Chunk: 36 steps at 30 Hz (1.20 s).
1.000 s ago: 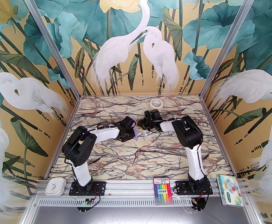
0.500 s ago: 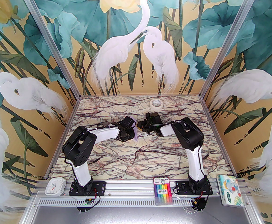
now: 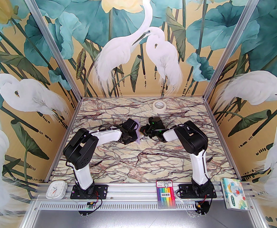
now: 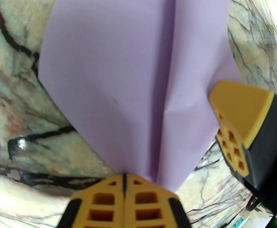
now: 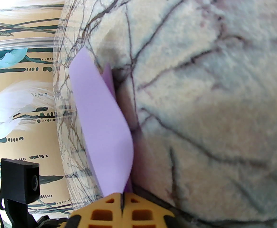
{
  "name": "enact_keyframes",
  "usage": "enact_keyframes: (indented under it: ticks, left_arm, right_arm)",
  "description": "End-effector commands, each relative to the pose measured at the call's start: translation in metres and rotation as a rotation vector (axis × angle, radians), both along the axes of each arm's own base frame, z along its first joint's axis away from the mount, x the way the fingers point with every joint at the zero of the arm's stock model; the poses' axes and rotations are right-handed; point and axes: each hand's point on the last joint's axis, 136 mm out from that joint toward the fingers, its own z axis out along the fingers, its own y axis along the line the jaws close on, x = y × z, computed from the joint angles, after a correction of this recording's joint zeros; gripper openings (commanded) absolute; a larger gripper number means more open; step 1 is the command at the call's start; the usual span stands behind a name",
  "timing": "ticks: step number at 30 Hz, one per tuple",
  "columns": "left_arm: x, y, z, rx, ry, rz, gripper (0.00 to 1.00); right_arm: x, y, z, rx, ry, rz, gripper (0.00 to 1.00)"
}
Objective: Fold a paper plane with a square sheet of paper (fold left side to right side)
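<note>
Two robot arms reach toward each other at the middle of a marble-patterned table (image 3: 133, 160). Between them is a lavender plane (image 4: 133, 68), a folded sheet with a centre crease that narrows to a point. It is held on edge just above the tabletop. The left gripper (image 4: 124, 176) has its yellow fingers pressed together on the pointed end. The right gripper (image 5: 122, 195) is likewise clamped on the paper's side edge, and one of its yellow fingers (image 4: 240, 108) can be seen from the left wrist, touching that edge. From above, the left wrist covers most of the plane, leaving a thin lavender strip between the two grippers. From the right wrist, the paper bows outward and hides the table behind it, with the left arm's black camera (image 5: 19, 182) beside it. A white tape roll (image 3: 159, 105) lies well apart near the far wall. On the near rail sit a small white clock (image 3: 56, 190), a pack of coloured markers (image 3: 166, 193) and a tissue pack (image 3: 234, 193). Painted egrets and lotus leaves cover the walls.
</note>
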Motion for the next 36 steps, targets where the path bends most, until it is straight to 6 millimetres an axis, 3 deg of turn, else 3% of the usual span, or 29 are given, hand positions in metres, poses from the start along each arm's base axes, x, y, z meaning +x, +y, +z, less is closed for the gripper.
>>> enact_keyframes:
  ticks: [1,19,36]
  left_arm:
    - [-0.004,0.004,-0.031,0.043,0.040,-0.008,0.01]
    - [-0.004,0.003,-0.035,0.060,0.057,-0.025,0.00]
    - [-0.003,0.003,-0.035,0.068,0.060,-0.032,0.00]
  right_arm:
    - [0.004,0.002,0.009,-0.035,-0.025,0.043,0.00]
    - [0.010,0.005,0.007,-0.081,-0.010,0.280,0.00]
    - [0.014,0.007,-0.002,-0.120,0.004,0.345,0.00]
